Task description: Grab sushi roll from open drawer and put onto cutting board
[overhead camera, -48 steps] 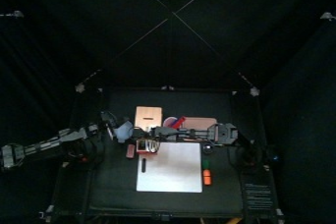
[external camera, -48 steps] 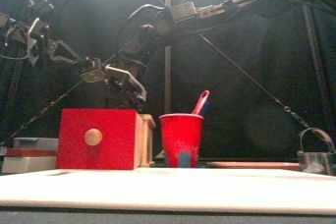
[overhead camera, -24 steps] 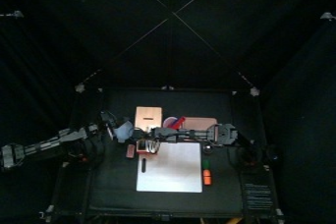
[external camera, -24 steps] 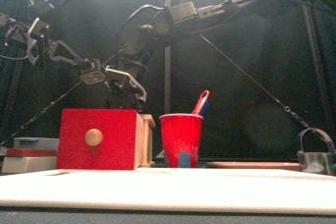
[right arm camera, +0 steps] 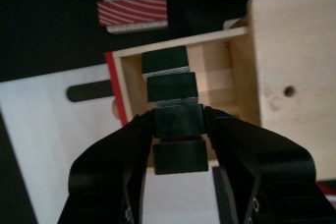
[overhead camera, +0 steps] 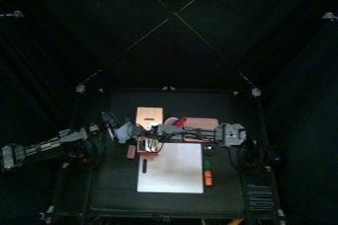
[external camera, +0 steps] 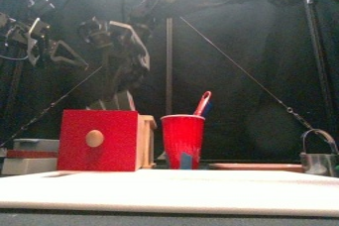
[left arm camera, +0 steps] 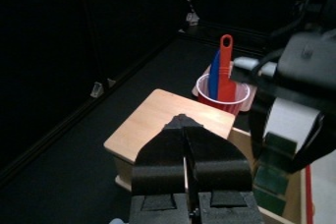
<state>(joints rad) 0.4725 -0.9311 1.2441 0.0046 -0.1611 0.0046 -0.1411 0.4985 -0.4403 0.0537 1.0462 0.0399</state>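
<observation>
Black on black, the left arm rests out to the left of the working claw, its own left claw clenched on nothing, jaws pressed flat together above the light-wood box. From that wrist we see a red cup with a red-and-blue tool standing in it, beyond the box.

Moving in, the drawer stands pulled out of the box — a tan tray with a reddish rim, lying just ahead of the right claw. Two dark chunks lie in it in a row, just past the jaw tips. To one side of the drawer, well clear of the jaws, lies a red-and-white striped piece.

The right claw is grasping the sushi roll: the dark blackish chunk sits between the two jaws, a jaw against each of its sides, raised above the drawer's front rim. Under the claw and spreading out on either side of it is the white cutting board, with a dark handle slot cut through it beside the drawer.

From the front we see the drawer's red face and its pale knob low beneath the claw, the cup just to the right, and a metal cup far off right on the bench. From above, a small orange item lies just off the board's right edge, on the side the right arm comes in from.
</observation>
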